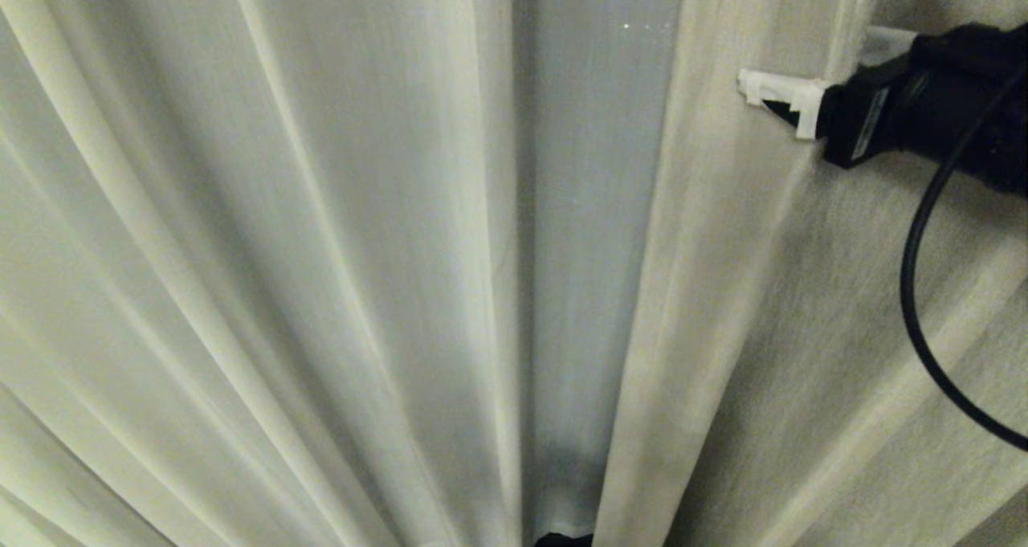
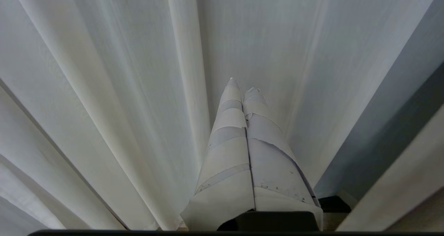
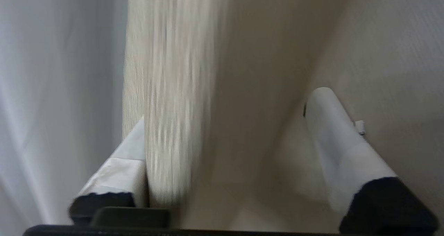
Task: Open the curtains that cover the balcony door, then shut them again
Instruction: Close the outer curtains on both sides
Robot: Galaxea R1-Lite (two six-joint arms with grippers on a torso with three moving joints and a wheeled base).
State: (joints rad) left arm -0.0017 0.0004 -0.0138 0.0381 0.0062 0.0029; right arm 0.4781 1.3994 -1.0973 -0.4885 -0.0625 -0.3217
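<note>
Where curtains part, right gripper (agape).

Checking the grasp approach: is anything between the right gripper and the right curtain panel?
Nothing visible. The right gripper is open at the right curtain panel, whose inner edge fold already lies between its fingers.

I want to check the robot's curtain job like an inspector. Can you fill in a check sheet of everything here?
Surface: nothing seen; no floor or table in view.
Job's things: left curtain and right curtain hang with a narrow gap between them; a smooth, darker blue-grey surface shows in the gap. Door itself not clearly visible.
Clutter: nothing seen.
Grippers: right gripper open, the right curtain's edge between its fingers; left gripper shut, empty, pointing at the left curtain.
Cables: black cable loops down from the right arm.
Surroundings: mostly fabric visible.
</note>
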